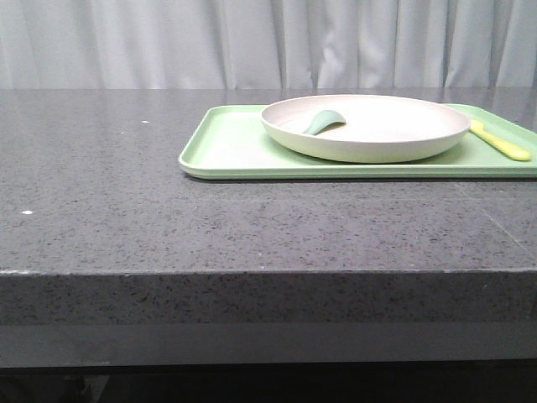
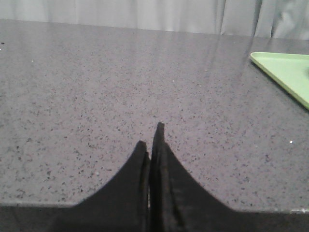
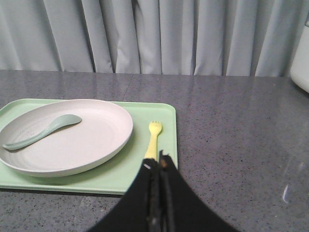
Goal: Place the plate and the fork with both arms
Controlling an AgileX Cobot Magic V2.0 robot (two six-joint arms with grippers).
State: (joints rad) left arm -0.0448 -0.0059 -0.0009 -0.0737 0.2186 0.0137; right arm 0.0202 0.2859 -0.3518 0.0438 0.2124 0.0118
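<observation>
1. The plate [image 1: 367, 128] sits on the light-green tray [image 1: 226, 151], which lies on the dark speckled tabletop [image 1: 168, 227] toward the robot's right side in the front view.
2. A grey-green spoon [image 1: 323, 122] rests inside the plate, its bowl end near the middle of the dish and its handle running toward the rim.
3. The fork [image 1: 501, 144] lies flat on the tray just beside the plate, on the side toward the robot's right; its tines point away from the robot.
4. In the right wrist view the plate [image 3: 65, 135], the spoon [image 3: 41, 131] and the fork [image 3: 153, 137] all show on the tray [image 3: 166, 140], with a pale curtain [image 3: 159, 34] behind.
5. The right gripper [image 3: 158, 166] has its fingers pressed together, holding nothing; their tips overlap the fork's handle end in that view, though contact cannot be judged.
6. The left gripper [image 2: 151, 140] also has its fingers together and empty, over bare tabletop [image 2: 96, 82], well apart from the tray's corner [image 2: 285, 72].
7. Neither arm shows in the front view.
</observation>
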